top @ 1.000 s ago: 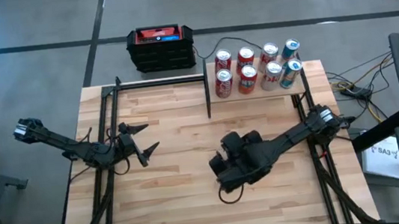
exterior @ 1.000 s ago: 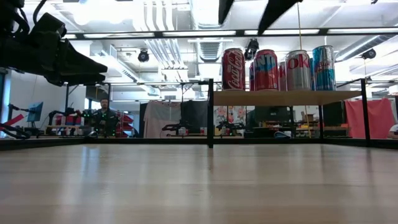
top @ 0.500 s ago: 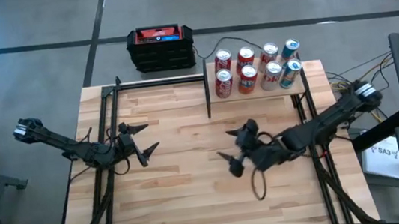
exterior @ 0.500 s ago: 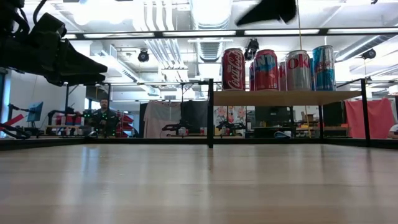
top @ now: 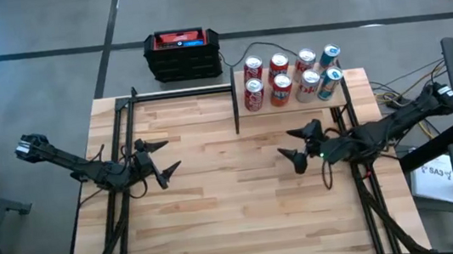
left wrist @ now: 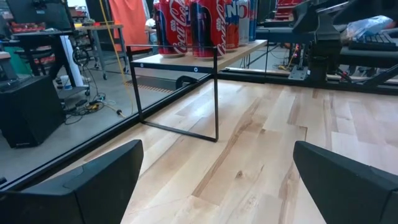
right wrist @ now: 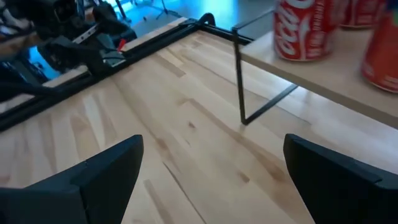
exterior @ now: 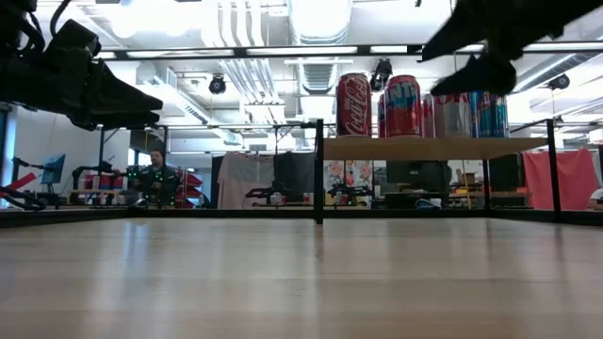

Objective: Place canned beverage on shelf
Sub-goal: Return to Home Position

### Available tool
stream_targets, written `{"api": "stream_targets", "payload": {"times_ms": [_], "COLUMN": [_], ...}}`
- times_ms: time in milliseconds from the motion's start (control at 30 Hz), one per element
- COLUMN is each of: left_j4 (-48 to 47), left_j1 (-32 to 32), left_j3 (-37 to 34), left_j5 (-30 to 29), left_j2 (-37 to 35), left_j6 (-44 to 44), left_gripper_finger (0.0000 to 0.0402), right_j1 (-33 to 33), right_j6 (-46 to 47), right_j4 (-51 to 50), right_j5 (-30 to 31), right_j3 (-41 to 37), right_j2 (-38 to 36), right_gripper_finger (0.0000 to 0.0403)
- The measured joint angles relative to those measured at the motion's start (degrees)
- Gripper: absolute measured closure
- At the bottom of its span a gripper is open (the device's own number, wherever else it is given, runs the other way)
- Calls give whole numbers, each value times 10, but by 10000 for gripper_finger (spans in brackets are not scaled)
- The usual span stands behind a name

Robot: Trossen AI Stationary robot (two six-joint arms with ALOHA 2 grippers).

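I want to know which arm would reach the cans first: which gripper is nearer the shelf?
Right. The right gripper hangs open just in front of the shelf; the left gripper waits open over the left half of the table, well clear of it.

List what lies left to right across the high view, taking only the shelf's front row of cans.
Left gripper → red can → red-white can → silver can → blue can. Right gripper overlaps the cans' span, so omitted.

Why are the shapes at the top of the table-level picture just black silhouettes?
Low view: bright ceiling strip lights behind the black left end effector and black right end effector leave both backlit, dark silhouettes. High view: pale wooden tabletop evenly lit, without glare.
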Motion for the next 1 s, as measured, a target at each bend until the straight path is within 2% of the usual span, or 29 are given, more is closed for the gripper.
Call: {"api": "stream_targets", "payload": {"times_ms": [333, 733, 1000], "left_j4": [0, 0, 0], "left_j1": [0, 0, 0], "left_j3": [0, 0, 0], "left_j5": [0, 0, 0], "left_j2": [0, 0, 0], "left_j6": [0, 0, 0], "left_gripper_finger": [2, 2, 2], "right_j1": [-41, -91, -123], "right_j6": [-11, -140, -146], "right_j4": [15, 124, 136], "right_j5": [-39, -123, -159], "right_j3": [-104, -215, -257], "right_j2": [-127, -248, -301], "right_gripper_finger": [33, 32, 32]}}
